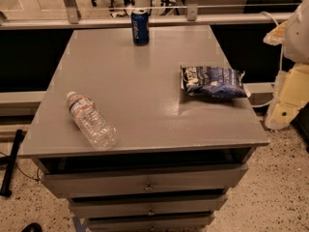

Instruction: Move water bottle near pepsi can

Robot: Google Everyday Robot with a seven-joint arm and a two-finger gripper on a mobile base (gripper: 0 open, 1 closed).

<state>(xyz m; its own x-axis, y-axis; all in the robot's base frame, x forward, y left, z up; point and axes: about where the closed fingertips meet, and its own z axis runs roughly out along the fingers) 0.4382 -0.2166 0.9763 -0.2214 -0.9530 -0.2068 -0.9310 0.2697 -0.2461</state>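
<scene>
The water bottle (90,120) lies on its side at the front left of the grey cabinet top (135,76), with its white cap pointing to the back left. The pepsi can (140,27) stands upright at the back edge, near the middle. My gripper (288,96) is part of the pale arm at the right edge of the view, beyond the cabinet's right side. It is far from both the bottle and the can, and it holds nothing that I can see.
A blue-and-white crinkled snack bag (212,82) lies on the right side of the top. The cabinet has drawers (145,180) below its front edge. A metal rail (145,21) runs behind the can. A dark pole (12,161) lies on the floor at the left.
</scene>
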